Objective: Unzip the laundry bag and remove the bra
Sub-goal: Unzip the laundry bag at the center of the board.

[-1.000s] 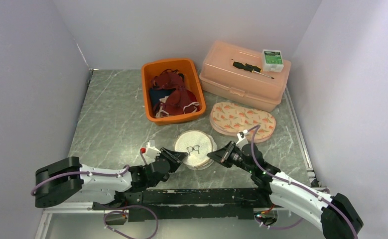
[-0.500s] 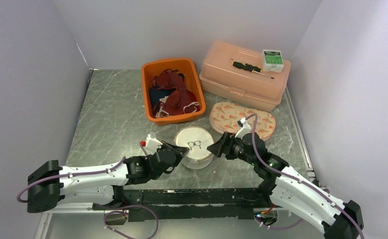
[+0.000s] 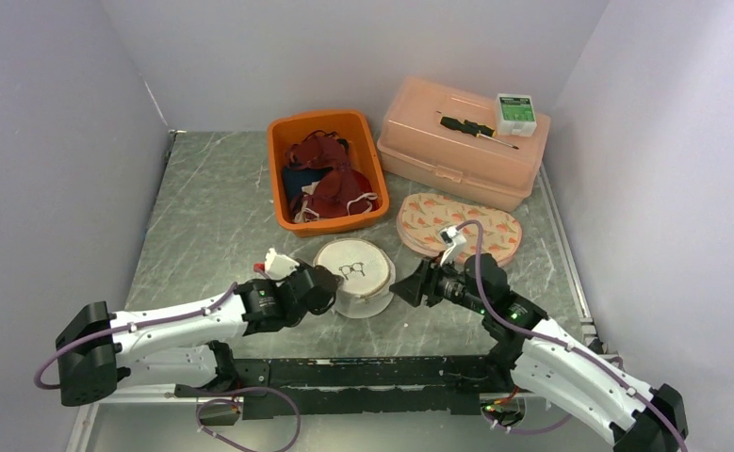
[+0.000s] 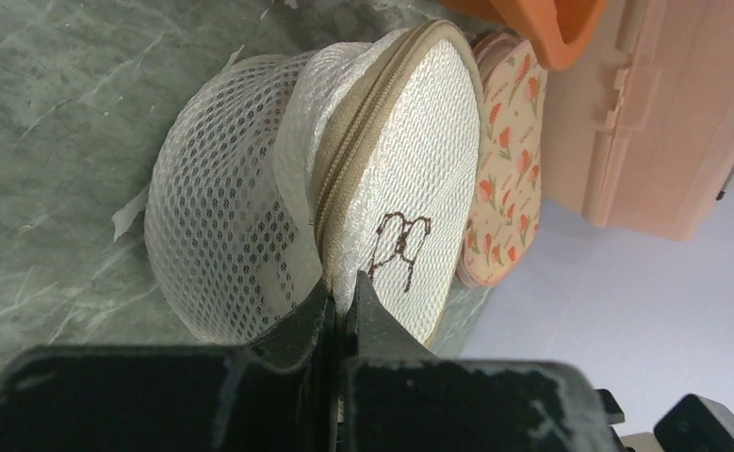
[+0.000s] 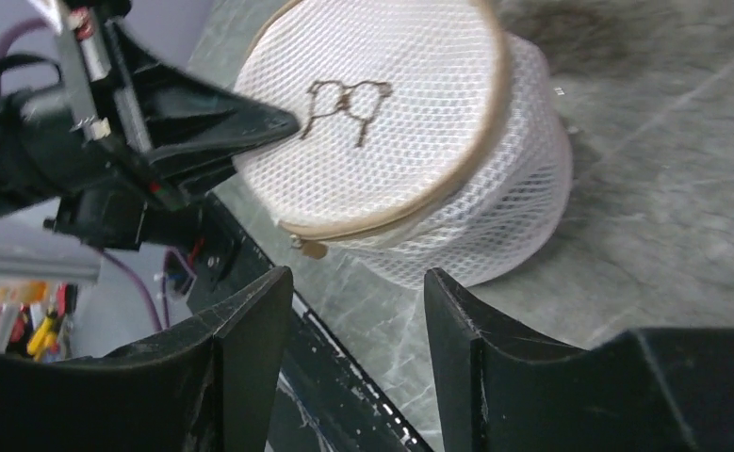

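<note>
The laundry bag (image 3: 358, 268) is a round white mesh pouch with a beige zipper band and an embroidered pair of glasses on its lid. It sits on the marbled table, tipped up on its left side. My left gripper (image 3: 329, 283) is shut on the bag's left rim, the mesh pinched between its tips (image 4: 342, 290) beside the zipper (image 4: 372, 113). My right gripper (image 3: 400, 286) stands open just right of the bag, touching nothing (image 5: 358, 282). The beige zipper pull (image 5: 309, 248) hangs at the bag's near side, and the zipper looks closed. The bra is hidden.
An orange bin (image 3: 276, 160) with dark red garments stands behind the bag. A flat tulip-print pouch (image 3: 462, 226) lies to the back right, in front of a pink plastic case (image 3: 457, 155) carrying a screwdriver (image 3: 476, 129) and a small green box (image 3: 514, 111). The black base rail (image 3: 372, 372) runs along the near edge.
My left gripper closed on the bag's rim and drew the bag left and farther back. My right gripper opened, let go of the bag and rose a little.
</note>
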Motion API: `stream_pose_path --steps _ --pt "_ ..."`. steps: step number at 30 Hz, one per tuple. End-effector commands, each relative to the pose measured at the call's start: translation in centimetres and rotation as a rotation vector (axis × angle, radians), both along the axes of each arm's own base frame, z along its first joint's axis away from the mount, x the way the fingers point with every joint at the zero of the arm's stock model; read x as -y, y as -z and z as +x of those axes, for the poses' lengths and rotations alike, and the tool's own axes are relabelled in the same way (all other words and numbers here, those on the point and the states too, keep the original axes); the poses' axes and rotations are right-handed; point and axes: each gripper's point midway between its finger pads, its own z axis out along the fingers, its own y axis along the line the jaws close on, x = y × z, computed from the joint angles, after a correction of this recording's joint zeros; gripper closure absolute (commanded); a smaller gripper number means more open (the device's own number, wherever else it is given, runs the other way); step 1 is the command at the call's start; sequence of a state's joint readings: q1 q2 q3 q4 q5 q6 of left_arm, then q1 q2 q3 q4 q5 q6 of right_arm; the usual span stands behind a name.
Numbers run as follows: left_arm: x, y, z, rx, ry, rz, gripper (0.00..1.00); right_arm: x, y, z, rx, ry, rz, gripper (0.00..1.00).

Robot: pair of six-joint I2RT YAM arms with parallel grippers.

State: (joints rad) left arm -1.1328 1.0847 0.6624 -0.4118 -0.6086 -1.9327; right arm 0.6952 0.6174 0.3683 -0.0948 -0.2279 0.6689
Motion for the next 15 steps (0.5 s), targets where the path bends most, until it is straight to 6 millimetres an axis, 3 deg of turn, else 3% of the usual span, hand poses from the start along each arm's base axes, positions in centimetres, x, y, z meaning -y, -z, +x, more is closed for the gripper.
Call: stream_pose_path --steps 1,5,11,15 --pt "-0.1 -0.3 0.3 -0.033 -0.029 0.002 0.97 -2.6 -1.9 -1.3 0.116 -0.166 0.017 0.43" --pt "0.6 -1.1 0.6 -0.036 -0.020 -0.009 0.97 -4.3 -1.3 -2.4 0.152 -0.207 -0.059 0.40" --pt "1.5 -2.3 0.8 -0.036 -0.005 -0.026 0.97 -5.3 -1.5 -2.3 0.190 -0.185 -0.036 0.52" --pt "1.7 -2.5 0.7 -0.040 0.000 -0.028 0.97 -5.5 -2.1 -1.8 0.224 -0.148 -0.015 0.53"
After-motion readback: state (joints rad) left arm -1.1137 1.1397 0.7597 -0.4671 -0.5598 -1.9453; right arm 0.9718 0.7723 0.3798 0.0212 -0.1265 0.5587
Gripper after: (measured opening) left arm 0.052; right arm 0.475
